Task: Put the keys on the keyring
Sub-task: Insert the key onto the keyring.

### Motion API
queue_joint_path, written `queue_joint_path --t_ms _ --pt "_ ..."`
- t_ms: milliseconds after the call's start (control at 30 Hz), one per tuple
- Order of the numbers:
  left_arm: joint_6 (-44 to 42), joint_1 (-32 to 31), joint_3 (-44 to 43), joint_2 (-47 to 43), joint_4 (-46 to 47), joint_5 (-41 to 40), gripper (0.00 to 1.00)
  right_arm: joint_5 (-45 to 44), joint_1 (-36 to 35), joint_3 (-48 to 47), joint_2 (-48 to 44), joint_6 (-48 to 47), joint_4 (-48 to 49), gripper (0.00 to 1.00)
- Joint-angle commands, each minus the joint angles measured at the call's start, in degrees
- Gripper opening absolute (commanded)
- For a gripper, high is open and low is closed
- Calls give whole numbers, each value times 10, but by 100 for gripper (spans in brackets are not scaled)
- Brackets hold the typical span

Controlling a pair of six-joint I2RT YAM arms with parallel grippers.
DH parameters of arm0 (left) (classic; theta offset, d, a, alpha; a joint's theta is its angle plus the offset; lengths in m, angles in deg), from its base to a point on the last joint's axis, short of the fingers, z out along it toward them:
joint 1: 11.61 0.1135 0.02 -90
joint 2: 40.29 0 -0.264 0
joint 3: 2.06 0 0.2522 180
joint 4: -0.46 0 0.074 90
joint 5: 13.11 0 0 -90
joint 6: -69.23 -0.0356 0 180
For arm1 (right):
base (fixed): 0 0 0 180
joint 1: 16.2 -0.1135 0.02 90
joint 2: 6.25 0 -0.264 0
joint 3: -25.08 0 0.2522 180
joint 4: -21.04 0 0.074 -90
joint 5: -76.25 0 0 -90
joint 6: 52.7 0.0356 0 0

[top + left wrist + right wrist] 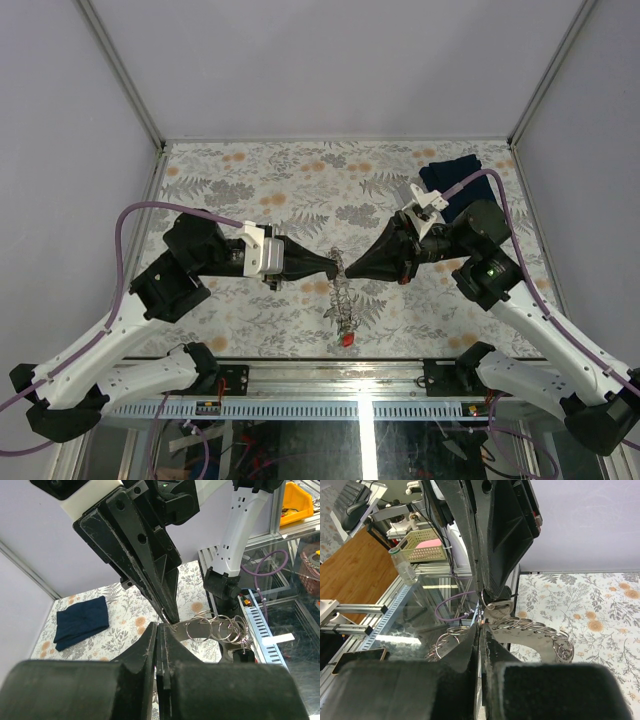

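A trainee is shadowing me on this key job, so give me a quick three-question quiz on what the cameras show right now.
1. Pick one. The left gripper and right gripper meet tip to tip: A) over the middle of the table; B) at its far right corner; C) beyond its left edge.
2. True or false: both grippers stand wide open.
3. Fill in: the tag at the near end of the chain of rings is ____.

Key: 1 A. 2 False, both are shut. 3 red.
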Motion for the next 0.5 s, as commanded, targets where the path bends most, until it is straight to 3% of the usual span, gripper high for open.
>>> queue_joint_path --t_ms 0,467 --pt "-7 1 -15 -1 11 13 0 -28 -6 -4 -13 9 39 0" --pt "-11 1 -18 2 3 22 0 -57 -6 -3 -23 13 36 0"
